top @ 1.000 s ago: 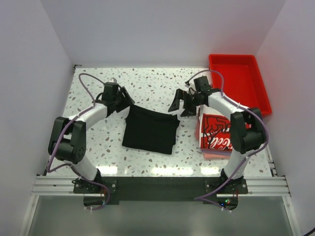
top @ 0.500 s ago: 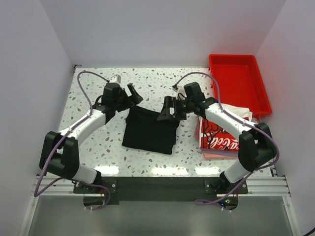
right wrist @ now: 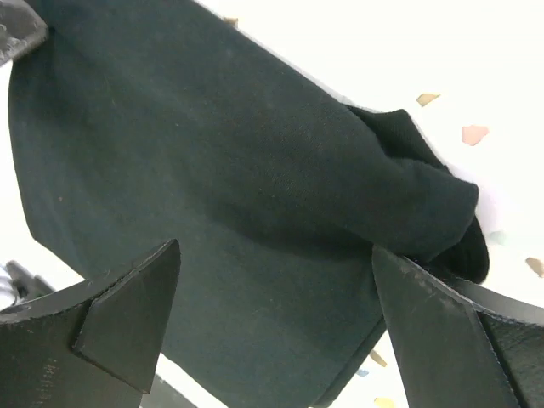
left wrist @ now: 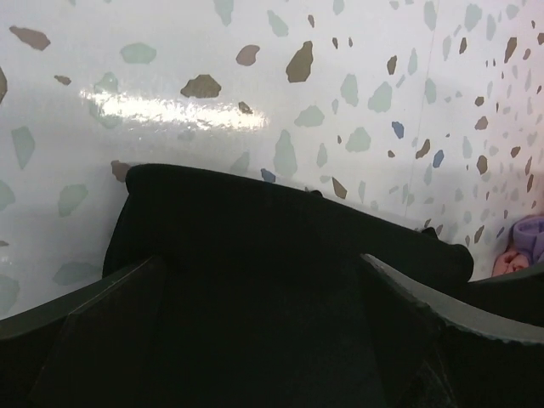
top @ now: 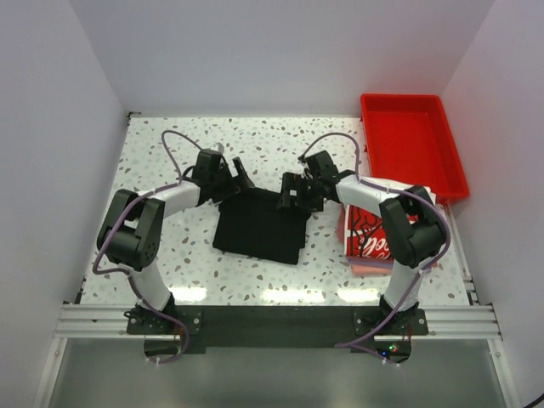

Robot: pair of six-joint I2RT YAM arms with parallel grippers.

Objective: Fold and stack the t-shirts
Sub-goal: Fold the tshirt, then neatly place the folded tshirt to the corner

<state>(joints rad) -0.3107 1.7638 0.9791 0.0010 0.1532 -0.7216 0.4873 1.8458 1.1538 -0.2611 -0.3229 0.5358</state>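
Black t-shirt (top: pixel 259 228), red tray (top: pixel 411 140) on table (top: pixel 191 255)

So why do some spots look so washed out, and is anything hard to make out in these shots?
Top view: lamp glare makes bright patches on the table near the front edge. Left wrist view: a white streak of glare on the table, and the black shirt reads as a flat dark mass. Right wrist view: the table is blown out to near white, while the shirt's weave shows faintly.

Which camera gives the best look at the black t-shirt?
The top external view: it shows nearly the whole black t-shirt, folded, with part of its top edge hidden by the grippers. The left wrist view shows only one edge up close; the right wrist view shows part of it with a bunched corner.
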